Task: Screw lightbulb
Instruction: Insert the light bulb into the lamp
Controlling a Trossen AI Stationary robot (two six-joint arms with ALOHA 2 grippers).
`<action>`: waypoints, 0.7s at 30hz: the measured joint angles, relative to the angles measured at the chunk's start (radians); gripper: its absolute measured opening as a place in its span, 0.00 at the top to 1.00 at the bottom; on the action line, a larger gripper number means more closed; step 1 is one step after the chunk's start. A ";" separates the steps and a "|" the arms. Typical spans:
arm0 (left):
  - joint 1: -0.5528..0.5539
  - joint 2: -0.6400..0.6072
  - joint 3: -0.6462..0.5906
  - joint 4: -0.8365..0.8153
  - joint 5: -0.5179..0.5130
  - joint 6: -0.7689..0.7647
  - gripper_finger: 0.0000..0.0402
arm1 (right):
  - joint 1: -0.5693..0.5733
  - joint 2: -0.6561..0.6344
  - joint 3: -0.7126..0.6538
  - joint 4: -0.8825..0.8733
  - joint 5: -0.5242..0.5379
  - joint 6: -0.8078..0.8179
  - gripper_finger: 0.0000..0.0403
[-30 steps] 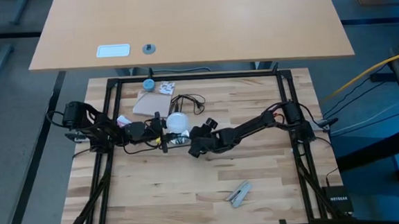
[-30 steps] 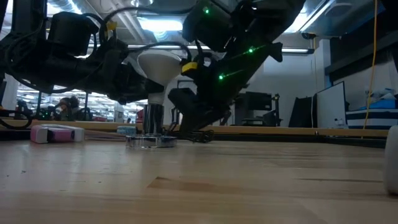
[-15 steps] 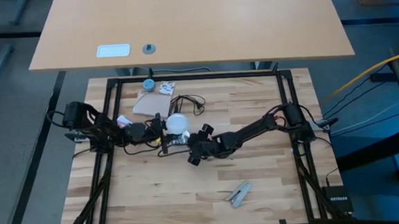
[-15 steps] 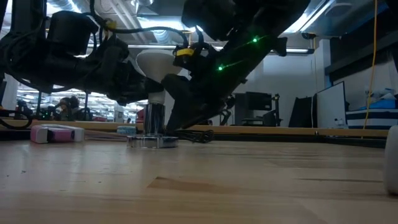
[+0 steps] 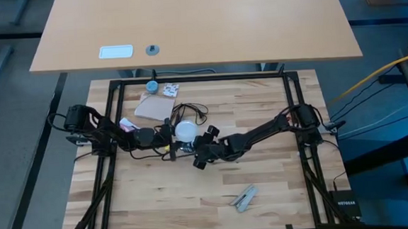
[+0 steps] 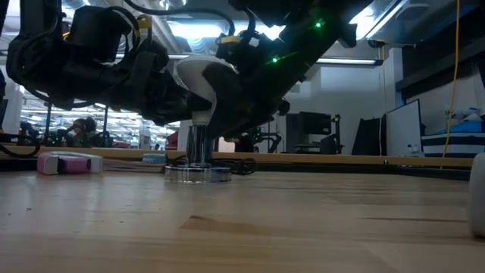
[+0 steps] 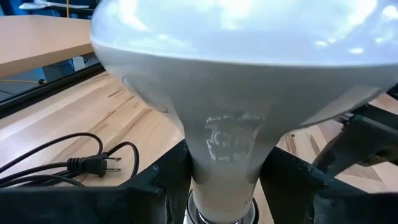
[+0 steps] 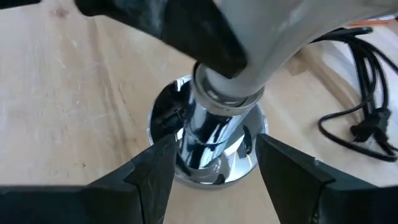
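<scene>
The left pincer (image 7: pixel 221 186) pinches the narrow neck of the frosted-white pear-shaped lightbulb (image 5: pixel 184 131), which stands upright in the shiny chrome socket base (image 8: pixel 208 149) on the wooden surface (image 5: pixel 264 175). The right pincer (image 8: pixel 211 165) is spread, its fingers (image 8: pixel 155 168) flanking that base's stem.

A robotics lab: black-framed wooden workbench (image 5: pixel 260 104), monitors (image 6: pixel 402 125) and cables (image 5: pixel 372 79) beyond.

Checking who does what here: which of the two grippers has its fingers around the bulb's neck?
The left gripper: its fingers flank the lightbulb at the neck. The right gripper instead straddles the chrome socket base below.
</scene>
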 joint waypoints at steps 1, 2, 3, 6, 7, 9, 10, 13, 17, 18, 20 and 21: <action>0.000 0.000 0.001 -0.001 0.000 0.001 0.61 | 0.007 0.000 0.000 -0.001 -0.002 0.008 0.44; 0.000 0.000 0.001 -0.003 0.001 0.001 0.61 | 0.013 0.000 0.000 -0.002 0.003 0.016 0.44; 0.000 0.000 0.001 -0.005 0.001 0.001 0.61 | 0.020 0.000 0.000 -0.003 0.013 0.021 0.44; 0.000 0.000 0.001 -0.010 0.001 0.001 0.61 | 0.034 0.002 0.000 -0.001 0.044 0.023 0.44; 0.000 0.000 0.000 -0.010 0.001 0.001 0.61 | 0.035 0.006 0.000 0.000 0.056 0.025 0.44; 0.000 0.000 0.000 -0.010 0.001 0.001 0.61 | 0.035 0.018 0.000 0.001 0.066 0.037 0.44; 0.000 0.000 0.000 -0.010 0.001 0.003 0.61 | 0.033 0.025 0.000 0.003 0.068 0.053 0.44; 0.000 0.000 0.000 -0.012 0.001 0.006 0.61 | 0.030 0.056 0.000 0.034 0.065 0.095 0.44; 0.000 0.000 0.000 -0.023 0.001 0.008 0.61 | 0.031 0.095 0.000 0.116 0.065 0.099 0.44; 0.000 0.000 0.000 -0.024 0.001 0.008 0.61 | 0.031 0.102 0.000 0.123 0.065 0.100 0.44; 0.000 0.000 0.000 -0.023 0.001 0.008 0.61 | 0.031 0.110 0.000 0.117 0.064 0.120 0.44; 0.000 0.000 0.000 -0.022 0.001 0.008 0.61 | 0.031 0.115 0.000 0.101 0.064 0.137 0.44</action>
